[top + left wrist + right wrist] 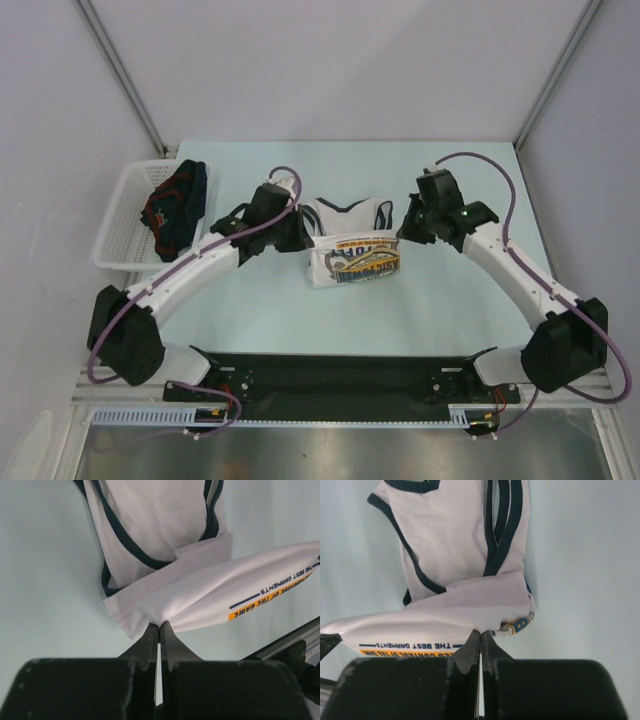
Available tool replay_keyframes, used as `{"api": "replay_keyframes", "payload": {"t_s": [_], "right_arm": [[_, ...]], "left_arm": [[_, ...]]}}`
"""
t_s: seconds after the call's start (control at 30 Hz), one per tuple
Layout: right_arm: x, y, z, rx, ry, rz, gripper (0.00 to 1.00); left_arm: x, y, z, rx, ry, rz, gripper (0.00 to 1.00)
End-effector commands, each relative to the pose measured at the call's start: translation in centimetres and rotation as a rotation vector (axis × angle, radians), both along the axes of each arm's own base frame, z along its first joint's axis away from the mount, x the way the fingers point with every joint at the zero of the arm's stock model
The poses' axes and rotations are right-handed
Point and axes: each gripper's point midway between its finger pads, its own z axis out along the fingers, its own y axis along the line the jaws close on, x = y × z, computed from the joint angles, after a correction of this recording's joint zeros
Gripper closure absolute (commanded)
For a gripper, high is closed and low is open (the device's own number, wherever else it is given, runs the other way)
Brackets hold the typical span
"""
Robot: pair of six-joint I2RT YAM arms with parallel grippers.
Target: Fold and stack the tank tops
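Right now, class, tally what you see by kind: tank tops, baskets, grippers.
Tank tops: 2, white tank top and navy tank top
Baskets: 1, white basket
Grippers: 2, left gripper and right gripper
Total: 5

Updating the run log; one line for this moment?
phase: mid-fold | left gripper: shut on white tank top | right gripper: same | navy tank top: in basket

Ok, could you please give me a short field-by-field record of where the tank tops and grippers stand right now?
white tank top: middle of the table, straps at far end, printed lower part raised in a fold
left gripper: shut on that fold's left corner
right gripper: shut on its right corner
navy tank top: bunched, unfolded, in the white basket at far left
stack: not begun
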Motion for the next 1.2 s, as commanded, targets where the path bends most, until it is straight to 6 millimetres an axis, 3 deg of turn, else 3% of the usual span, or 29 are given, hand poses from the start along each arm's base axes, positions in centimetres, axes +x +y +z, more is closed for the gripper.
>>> {"api": "replay_keyframes", "payload": {"t_s": [0.0, 0.1, 0.13, 0.2, 0.4, 0.43, 0.47, 0.67, 0.7, 0.9, 0.93, 1.17], "right_arm": [[3.6, 0.5, 1.0, 0.017, -0.040, 0.046, 0.99], [5.6, 0.6, 1.3, 0.021, -0.050, 0.043, 1.00], [6.4, 0.7, 0.6, 0.017, -0.033, 0.040, 1.00], [7.3, 0.8, 0.8, 0.025, -0.033, 0.043, 1.00], [11.5, 1.2, 2.0, 0.053, -0.048, 0.039, 1.00], [12.4, 1.2, 3.1, 0.065, -0.067, 0.035, 1.00], [13.0, 1.2, 2.0, 0.060, -0.045, 0.037, 1.00], [16.8, 1.3, 1.9, 0.101, -0.072, 0.031, 0.98], [17.4, 1.4, 0.6, 0.100, -0.048, 0.030, 0.97], [21.4, 0.9, 0.1, 0.164, -0.092, 0.014, 0.96], [22.1, 1.0, -0.7, 0.176, -0.087, 0.016, 0.96], [25.6, 2.1, -2.4, 0.236, -0.074, 0.046, 0.94]], "left_arm": [[3.5, 0.1, 1.8, -0.011, -0.055, -0.001, 1.00], [5.5, -0.2, 1.6, -0.018, -0.041, 0.005, 1.00], [6.2, -0.4, 2.2, -0.024, -0.050, 0.009, 1.00], [7.3, -0.2, 1.5, -0.016, -0.030, 0.013, 1.00], [10.6, 0.3, 1.1, -0.034, -0.007, 0.035, 1.00], [11.4, 0.2, 0.8, -0.036, -0.001, 0.036, 1.00], [11.7, 0.3, 0.8, -0.042, 0.001, 0.037, 1.00], [15.1, 1.1, -0.9, -0.056, 0.026, 0.064, 1.00], [15.7, 1.2, -1.0, -0.063, 0.025, 0.068, 1.00], [19.5, 1.3, -2.1, -0.066, 0.031, 0.090, 1.00], [20.3, 1.3, -2.2, -0.069, 0.030, 0.099, 1.00], [22.3, 1.9, -4.1, -0.064, 0.055, 0.129, 1.00]]}}
